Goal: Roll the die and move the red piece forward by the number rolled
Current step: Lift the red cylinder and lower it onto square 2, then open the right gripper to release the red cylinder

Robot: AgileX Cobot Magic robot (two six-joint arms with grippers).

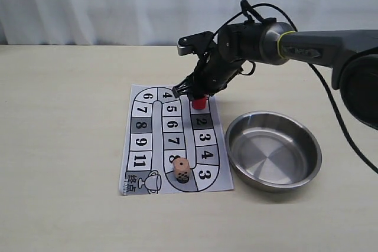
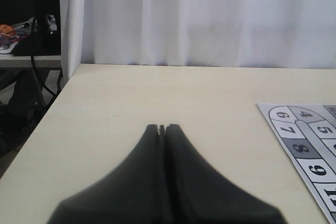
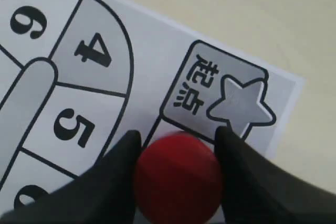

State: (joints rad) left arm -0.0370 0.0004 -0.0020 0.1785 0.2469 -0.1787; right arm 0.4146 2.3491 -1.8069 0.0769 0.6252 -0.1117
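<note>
The red piece (image 1: 199, 102) stands upright at the top right of the paper game board (image 1: 142, 146), just above the square marked 2. My right gripper (image 1: 198, 94) reaches down over it, shut on the red piece (image 3: 177, 177), with a dark finger pressing each side. The grey star start square (image 3: 226, 98) lies just beyond the piece. The tan die (image 1: 182, 169) rests low on the board near the square marked 8, several black pips facing the camera. My left gripper (image 2: 162, 128) is shut and empty above bare table, out of the exterior view.
A round steel bowl (image 1: 273, 150) sits on the table right of the board. The board's corner (image 2: 310, 145) shows in the left wrist view. White curtains hang behind the table. The right arm's cable loops above the gripper.
</note>
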